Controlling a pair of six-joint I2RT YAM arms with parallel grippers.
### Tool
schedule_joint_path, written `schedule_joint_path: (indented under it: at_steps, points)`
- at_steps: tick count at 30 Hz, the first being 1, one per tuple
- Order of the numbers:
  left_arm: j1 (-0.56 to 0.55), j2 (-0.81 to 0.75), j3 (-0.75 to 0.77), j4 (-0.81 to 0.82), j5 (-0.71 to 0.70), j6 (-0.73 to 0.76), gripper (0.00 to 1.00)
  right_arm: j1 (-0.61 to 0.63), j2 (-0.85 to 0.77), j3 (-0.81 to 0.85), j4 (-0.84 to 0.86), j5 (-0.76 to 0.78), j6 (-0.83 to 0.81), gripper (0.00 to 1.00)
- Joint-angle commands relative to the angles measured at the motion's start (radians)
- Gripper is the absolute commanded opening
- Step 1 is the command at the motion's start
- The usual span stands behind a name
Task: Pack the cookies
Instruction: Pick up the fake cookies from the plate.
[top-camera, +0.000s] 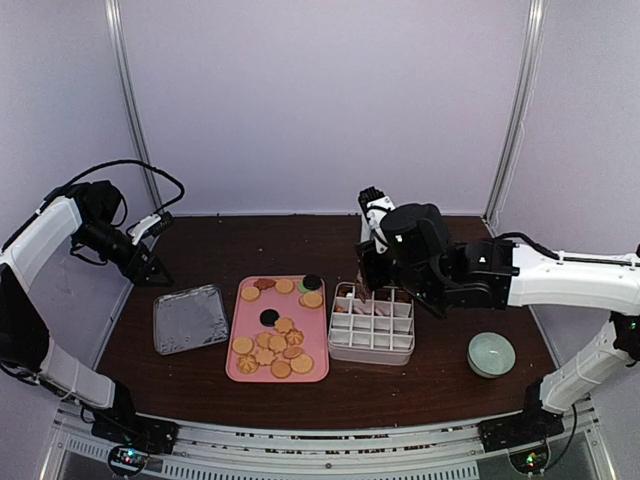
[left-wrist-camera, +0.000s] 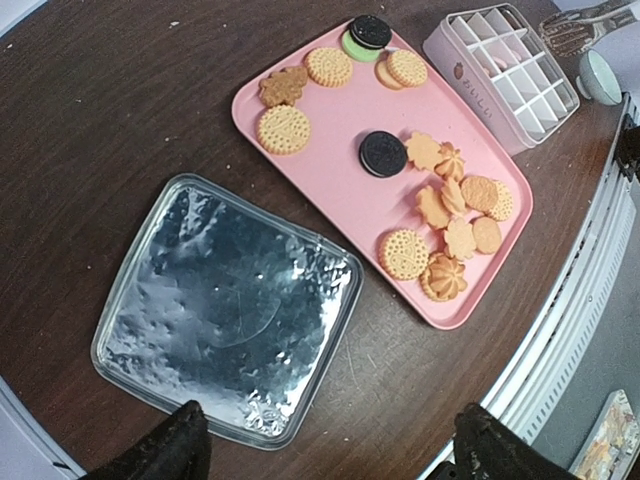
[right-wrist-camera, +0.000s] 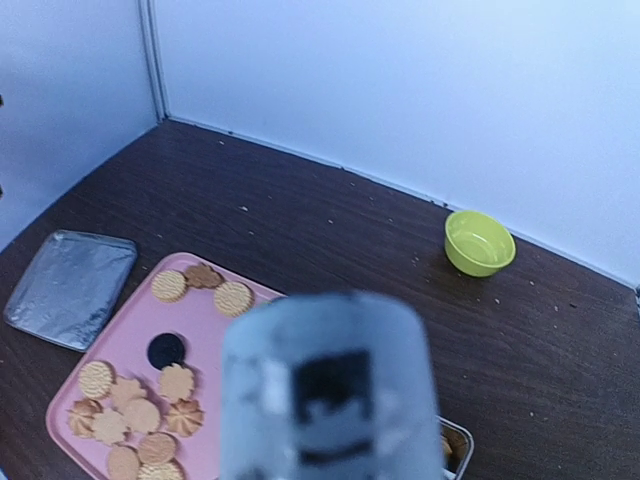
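Rt pincer (top-camera: 372, 282) hangs over the far-left corner of the divided box (top-camera: 371, 349), centre-right in the top view. Its own cam is blocked by a blur, so can't tell if the jaws are apart or clamped on sth. Lt pincer (left-wrist-camera: 335, 445) is wide apart, empty, looking down on the foil tray (left-wrist-camera: 230, 300).

Step, prob.: dropping a piece into a cell. Next calls for a reach to the pink tray (left-wrist-camera: 330, 170) and picking one biscuit w/o nudging its neighbours.

Count: approx. 18 cookies (left-wrist-camera: 404, 253) on the pink tray, 2 of them black; 1 box, 1 foil tray, 1 tongs (left-wrist-camera: 585, 25).
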Motion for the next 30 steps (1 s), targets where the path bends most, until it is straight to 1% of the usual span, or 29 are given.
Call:
schedule_joint_path:
  at_steps: [1,9,18,23,30]
  points:
    - [0.016,-0.017,0.003,0.012,-0.011,0.009,0.87,0.069,0.079,0.118,0.052,-0.016,-0.024,0.29]
    - [0.021,-0.019,0.006,0.012,-0.018,0.007,0.87,0.146,0.293,0.283,0.104,-0.11,-0.005,0.29]
    - [0.021,-0.023,-0.003,0.011,-0.016,0.011,0.87,0.151,0.498,0.475,0.106,-0.149,-0.011,0.32]
    - [0.02,-0.024,-0.008,0.011,-0.018,0.016,0.87,0.139,0.566,0.526,0.091,-0.135,-0.004,0.34]
    - [0.02,-0.02,-0.01,0.016,-0.018,0.018,0.87,0.106,0.602,0.531,0.076,-0.123,0.003,0.36]
